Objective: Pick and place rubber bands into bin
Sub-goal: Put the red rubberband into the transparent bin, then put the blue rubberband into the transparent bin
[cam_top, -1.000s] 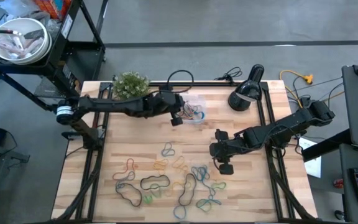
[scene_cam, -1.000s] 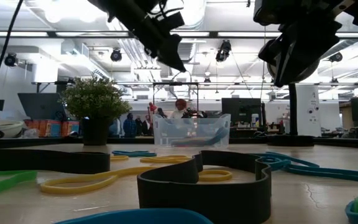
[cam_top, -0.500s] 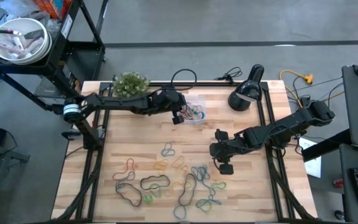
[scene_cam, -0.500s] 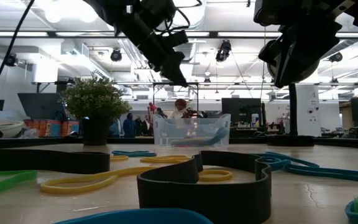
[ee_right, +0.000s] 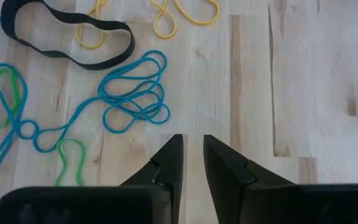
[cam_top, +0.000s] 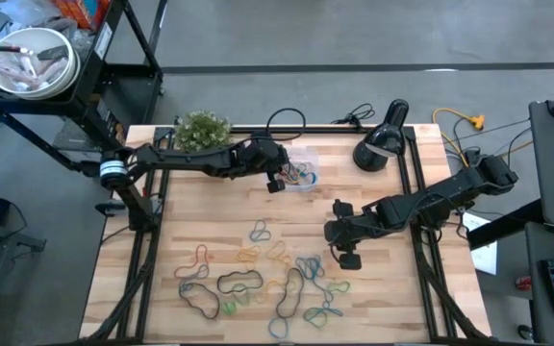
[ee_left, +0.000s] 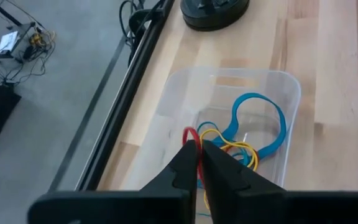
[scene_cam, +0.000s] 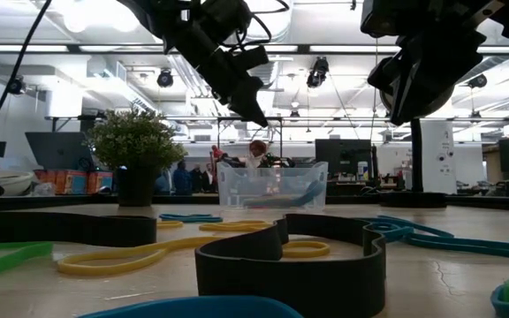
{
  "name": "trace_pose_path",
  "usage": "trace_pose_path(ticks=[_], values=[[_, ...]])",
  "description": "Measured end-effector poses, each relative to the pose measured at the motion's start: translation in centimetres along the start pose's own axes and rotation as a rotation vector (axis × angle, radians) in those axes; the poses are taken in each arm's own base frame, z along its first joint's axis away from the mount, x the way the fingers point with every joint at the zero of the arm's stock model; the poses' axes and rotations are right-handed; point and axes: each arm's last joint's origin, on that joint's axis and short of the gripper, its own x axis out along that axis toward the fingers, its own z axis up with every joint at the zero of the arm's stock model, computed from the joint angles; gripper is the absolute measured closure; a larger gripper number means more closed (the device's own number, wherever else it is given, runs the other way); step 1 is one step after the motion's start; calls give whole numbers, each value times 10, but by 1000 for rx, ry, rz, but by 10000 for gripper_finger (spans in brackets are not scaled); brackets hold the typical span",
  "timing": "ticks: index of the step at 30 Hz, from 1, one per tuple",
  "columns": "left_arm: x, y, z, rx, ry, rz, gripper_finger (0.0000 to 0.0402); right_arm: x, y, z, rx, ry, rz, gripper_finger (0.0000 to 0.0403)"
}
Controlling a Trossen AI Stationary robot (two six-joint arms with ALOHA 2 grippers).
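The clear bin [cam_top: 301, 177] stands near the table's far edge and holds blue, yellow and orange bands [ee_left: 253, 127]. My left gripper [cam_top: 277, 183] hovers over the bin's left end, shut on a red rubber band [ee_left: 190, 133]. Many loose rubber bands [cam_top: 258, 279] in black, blue, green, yellow and orange lie flat on the near half of the table. My right gripper [cam_top: 347, 258] hangs above the wood at the right of that pile, its fingers a little apart and empty; a tangled blue band [ee_right: 135, 93] lies just beyond its fingertips. My left gripper pinches the red rubber band between its two fingertips [ee_left: 188, 155], coming from above and slanting toward the table's right side. A small red loop [ee_left: 189, 132] sticks out past the tips. The band is lifted clear, above the bin's inside [ee_left: 229, 99].
A small potted plant [cam_top: 202, 130] stands at the far left corner, and a black lamp base [cam_top: 381, 144] at the far right, close to the bin. Black cables [cam_top: 282, 120] run along the far edge. Bare wood [cam_top: 200, 207] lies between bin and pile.
My left gripper has moved a little toward the table's right and down, coming over the bin's left end while staying shut on the red band. The right arm and the bands on the table have kept still.
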Motion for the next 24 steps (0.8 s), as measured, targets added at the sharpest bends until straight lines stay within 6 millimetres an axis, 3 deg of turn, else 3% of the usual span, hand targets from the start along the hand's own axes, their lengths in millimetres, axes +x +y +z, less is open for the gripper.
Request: trace_pose_path(ticks=[8,14,24], values=[[0,0,0,17,-1,0,335,0,0,0,0,0,0,346],[-3,-2,-1,12,24,-10,324,0,0,0,4,0,0,346],[-57,-34,-16,16,285,-163,324,1,0,-1,-11,3,-5,346]])
